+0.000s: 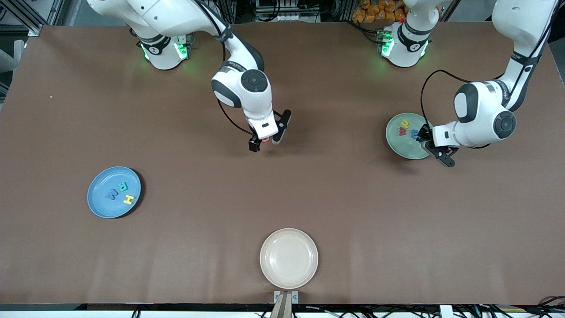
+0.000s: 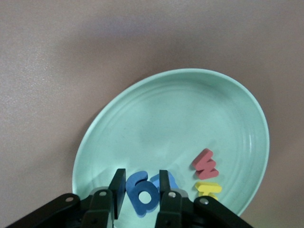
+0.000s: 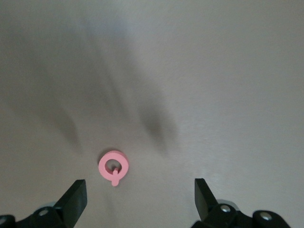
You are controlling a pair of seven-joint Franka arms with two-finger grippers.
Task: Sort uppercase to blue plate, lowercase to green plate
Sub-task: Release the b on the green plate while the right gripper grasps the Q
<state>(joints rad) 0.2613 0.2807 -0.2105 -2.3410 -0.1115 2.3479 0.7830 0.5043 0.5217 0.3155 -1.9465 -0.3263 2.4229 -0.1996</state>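
Observation:
The green plate (image 1: 404,148) (image 2: 180,118) lies toward the left arm's end of the table. In it are the red w (image 2: 205,164) (image 1: 402,130), the yellow y (image 2: 208,188) and a lighter blue E-shaped letter (image 2: 174,181). My left gripper (image 2: 141,187) (image 1: 423,136) is low over this plate, opening around the dark blue g (image 2: 142,194). The blue plate (image 1: 99,201) holds the teal R (image 1: 122,185), blue W (image 1: 111,193) and yellow H (image 1: 128,199). The pink Q (image 3: 113,166) (image 1: 265,138) lies flat on the bare table. My right gripper (image 3: 138,197) (image 1: 266,143) hangs open just above it, with the Q nearer one finger.
An empty cream plate (image 1: 289,258) sits at the table edge nearest the front camera, midway between the arms. Brown tabletop stretches between the three plates. Both arm bases stand along the edge farthest from the front camera.

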